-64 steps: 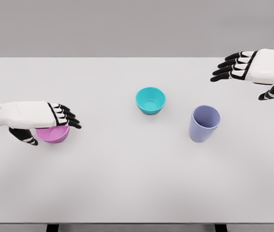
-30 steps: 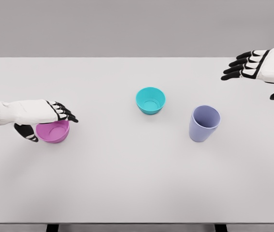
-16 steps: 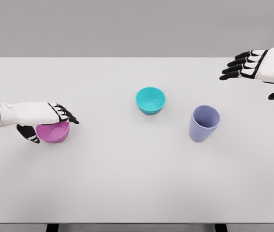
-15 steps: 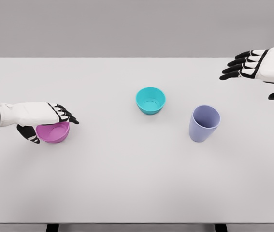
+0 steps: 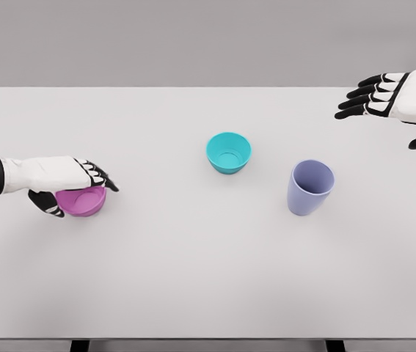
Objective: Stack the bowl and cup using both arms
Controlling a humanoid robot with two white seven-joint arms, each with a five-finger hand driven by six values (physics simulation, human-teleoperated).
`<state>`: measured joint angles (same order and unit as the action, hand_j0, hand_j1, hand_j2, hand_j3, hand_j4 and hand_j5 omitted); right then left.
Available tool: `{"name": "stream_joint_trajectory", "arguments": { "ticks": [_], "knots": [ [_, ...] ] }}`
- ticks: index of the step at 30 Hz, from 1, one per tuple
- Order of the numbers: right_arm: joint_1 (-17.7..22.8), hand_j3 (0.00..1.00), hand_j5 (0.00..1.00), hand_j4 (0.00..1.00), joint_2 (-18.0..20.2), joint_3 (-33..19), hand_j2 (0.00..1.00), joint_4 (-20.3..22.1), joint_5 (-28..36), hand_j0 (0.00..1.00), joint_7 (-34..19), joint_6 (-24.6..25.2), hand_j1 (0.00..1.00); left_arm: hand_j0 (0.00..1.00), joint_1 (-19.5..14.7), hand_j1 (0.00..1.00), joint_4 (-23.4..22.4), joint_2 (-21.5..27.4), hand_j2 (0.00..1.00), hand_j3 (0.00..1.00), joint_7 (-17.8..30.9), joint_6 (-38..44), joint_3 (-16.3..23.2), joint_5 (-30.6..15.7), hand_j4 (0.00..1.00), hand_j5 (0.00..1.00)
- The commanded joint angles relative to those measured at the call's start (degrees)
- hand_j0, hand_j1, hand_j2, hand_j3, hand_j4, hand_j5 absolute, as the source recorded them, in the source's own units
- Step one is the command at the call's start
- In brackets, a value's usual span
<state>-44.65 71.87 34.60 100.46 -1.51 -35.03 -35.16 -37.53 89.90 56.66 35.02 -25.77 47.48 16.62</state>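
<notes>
A pink bowl [image 5: 87, 204] stands at the table's left. My left hand [image 5: 81, 196] lies over it, fingers curled down across the far rim and thumb against the near left wall, grasping it. A teal bowl [image 5: 229, 152] sits upright in the middle. To its right stands a lilac cup [image 5: 310, 187], upright with nothing touching it. My right hand [image 5: 378, 125] hovers at the far right, well behind and to the right of the cup, fingers spread and holding nothing.
The white table [image 5: 193, 264] spans the whole view, with its front edge near the bottom of the picture. A grey wall rises behind its back edge. Nothing else stands on it.
The left hand's fingers have curled further down around the pink bowl, and the arm has moved slightly right. The right hand has drifted a little right and up. Bowls and cup have not moved.
</notes>
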Motion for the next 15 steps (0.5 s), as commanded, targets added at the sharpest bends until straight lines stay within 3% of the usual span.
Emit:
{"name": "stream_joint_trajectory", "arguments": {
  "ticks": [1,15],
  "knots": [
    [0.0,1.0,1.0,1.0,0.03,0.03,1.0,0.0,0.28,1.0,0.03,0.16,1.0,0.83,0.0,0.83,-0.08,0.03,0.83,0.83,-0.02,0.1,-0.02,-0.28,0.83,0.83],
    [-0.09,1.0,1.0,1.0,0.55,-0.14,1.0,0.0,0.28,1.0,0.03,0.16,1.0,0.73,-0.7,0.73,2.56,0.64,0.73,0.73,-0.02,0.37,-0.63,-1.15,0.73,0.73]
  ]
}}
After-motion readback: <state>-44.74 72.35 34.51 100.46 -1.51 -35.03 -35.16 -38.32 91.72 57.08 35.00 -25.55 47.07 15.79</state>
